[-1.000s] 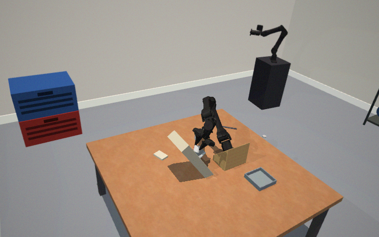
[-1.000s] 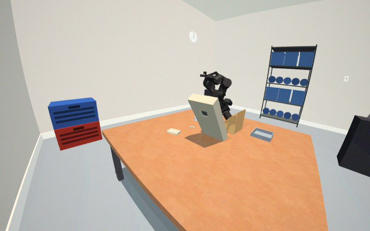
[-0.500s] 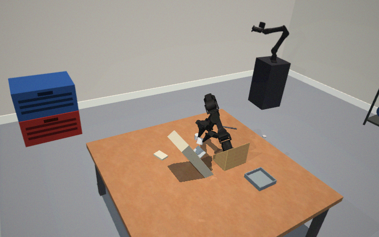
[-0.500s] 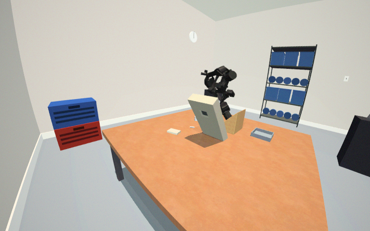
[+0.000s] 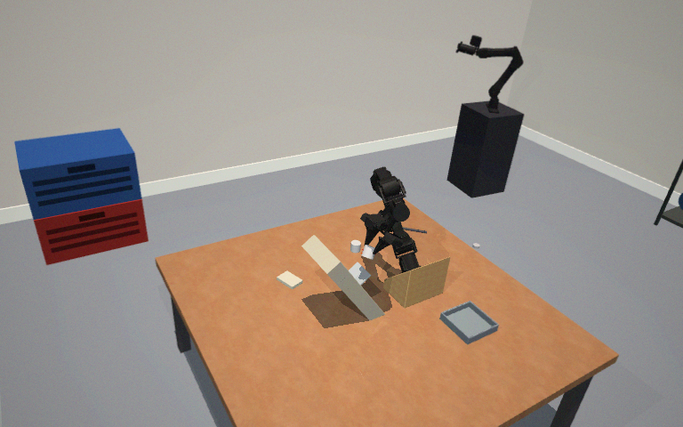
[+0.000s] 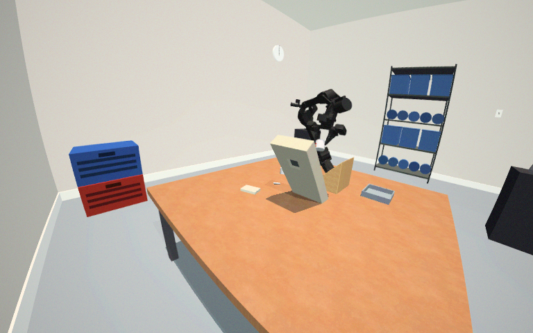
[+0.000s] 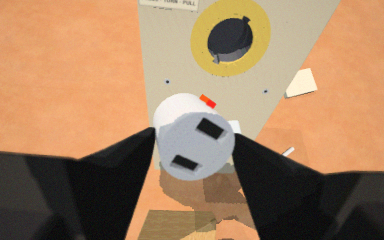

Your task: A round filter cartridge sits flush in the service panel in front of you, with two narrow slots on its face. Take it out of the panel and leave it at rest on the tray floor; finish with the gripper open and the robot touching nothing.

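The white filter cartridge (image 5: 368,253) (image 6: 320,146) (image 7: 192,150) is out of the panel, its grey face with two dark slots toward the wrist camera. My gripper (image 5: 371,248) (image 6: 321,142) (image 7: 193,136) is shut on its sides and holds it in the air in front of the panel. The tilted beige service panel (image 5: 352,292) (image 6: 304,176) (image 7: 165,55) shows an empty round opening (image 7: 230,40) inside a yellow ring (image 7: 200,47). The grey-blue tray (image 5: 468,322) (image 6: 377,191) lies apart to the right in the top and exterior views, with nothing in it.
A wooden board (image 5: 425,283) (image 6: 341,178) (image 7: 167,225) stands upright between panel and tray. A pale ledge (image 5: 358,272) projects from the panel's lower front. A white cylinder (image 5: 355,245), a cream block (image 5: 289,278) (image 6: 250,189) (image 7: 302,84) and a dark rod (image 5: 416,230) lie around.
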Action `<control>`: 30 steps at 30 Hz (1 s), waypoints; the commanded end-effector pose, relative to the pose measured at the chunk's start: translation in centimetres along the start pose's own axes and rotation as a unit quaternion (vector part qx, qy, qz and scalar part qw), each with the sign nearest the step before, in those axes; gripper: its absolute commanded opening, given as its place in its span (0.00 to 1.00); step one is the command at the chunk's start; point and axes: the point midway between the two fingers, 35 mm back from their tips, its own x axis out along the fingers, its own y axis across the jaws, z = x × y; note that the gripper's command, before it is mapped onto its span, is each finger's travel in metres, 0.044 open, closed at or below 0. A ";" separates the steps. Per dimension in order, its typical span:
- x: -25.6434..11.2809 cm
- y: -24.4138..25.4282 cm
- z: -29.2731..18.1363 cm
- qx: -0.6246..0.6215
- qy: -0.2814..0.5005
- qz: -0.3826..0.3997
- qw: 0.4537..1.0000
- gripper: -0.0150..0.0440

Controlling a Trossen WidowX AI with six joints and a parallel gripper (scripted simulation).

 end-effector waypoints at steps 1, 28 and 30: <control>0.2 2.2 0.0 0.000 0.000 0.001 1.000 0.25; -2.5 15.8 -7.2 -0.312 0.020 0.181 0.933 0.25; -3.0 17.0 -8.1 -0.347 0.016 0.203 0.915 0.25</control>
